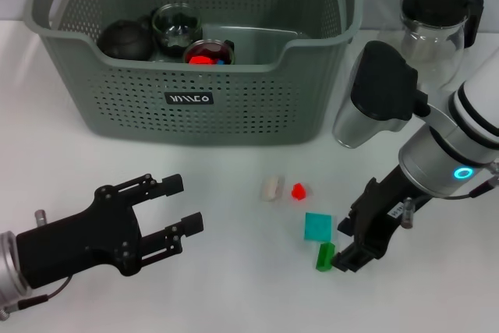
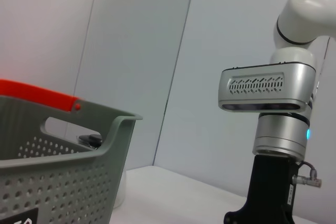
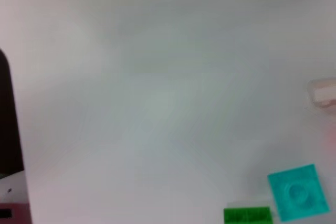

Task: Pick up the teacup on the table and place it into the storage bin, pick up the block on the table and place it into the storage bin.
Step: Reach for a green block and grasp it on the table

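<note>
1. The right gripper (image 1: pixel 337 258) is lowered at the green block (image 1: pixel 324 256), fingertips just beside it; the jaws are not fully shut.
2. The left gripper (image 1: pixel 178 207) is held open, idle, well apart.
3. The storage bin (image 1: pixel 234 99) is set beyond both, with a teacup (image 1: pixel 176 26) already inside.

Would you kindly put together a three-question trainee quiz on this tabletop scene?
1. True or false: the right tool is down at the green block.
2. Which block lies nearest the green one? A red block B teal block C cream block
3. Fill in: the left tool hovers open in front of the ____.

Key
1. True.
2. B.
3. Storage bin, which already holds cups.
</note>
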Tool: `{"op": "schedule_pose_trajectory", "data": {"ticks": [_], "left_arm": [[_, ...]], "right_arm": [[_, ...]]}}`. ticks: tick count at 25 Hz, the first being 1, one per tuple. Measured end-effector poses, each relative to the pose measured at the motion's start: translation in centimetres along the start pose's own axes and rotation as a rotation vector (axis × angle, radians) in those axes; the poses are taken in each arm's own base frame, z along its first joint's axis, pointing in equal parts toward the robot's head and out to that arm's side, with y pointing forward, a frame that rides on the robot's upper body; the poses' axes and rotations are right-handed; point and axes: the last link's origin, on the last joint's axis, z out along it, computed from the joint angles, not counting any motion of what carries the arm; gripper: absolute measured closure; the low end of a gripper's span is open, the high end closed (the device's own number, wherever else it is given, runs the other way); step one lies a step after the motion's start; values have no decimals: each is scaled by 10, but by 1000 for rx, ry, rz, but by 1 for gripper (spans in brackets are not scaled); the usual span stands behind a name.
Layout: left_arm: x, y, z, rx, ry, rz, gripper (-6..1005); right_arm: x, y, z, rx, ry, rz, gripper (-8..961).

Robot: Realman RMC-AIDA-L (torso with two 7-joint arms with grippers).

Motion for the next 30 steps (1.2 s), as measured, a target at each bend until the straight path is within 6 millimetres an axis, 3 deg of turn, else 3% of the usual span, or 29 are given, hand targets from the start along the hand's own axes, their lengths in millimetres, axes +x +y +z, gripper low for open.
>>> {"op": "schedule_pose_trajectory", "data": {"ticks": [10, 30], "left_arm": [[-2, 0, -1, 10, -2, -4, 342], [-4, 0, -1, 19, -6, -10, 342]], "right_arm": [[-5, 4, 20, 23, 18, -51, 354], [-5, 2, 29, 24, 15, -32, 363]]}}
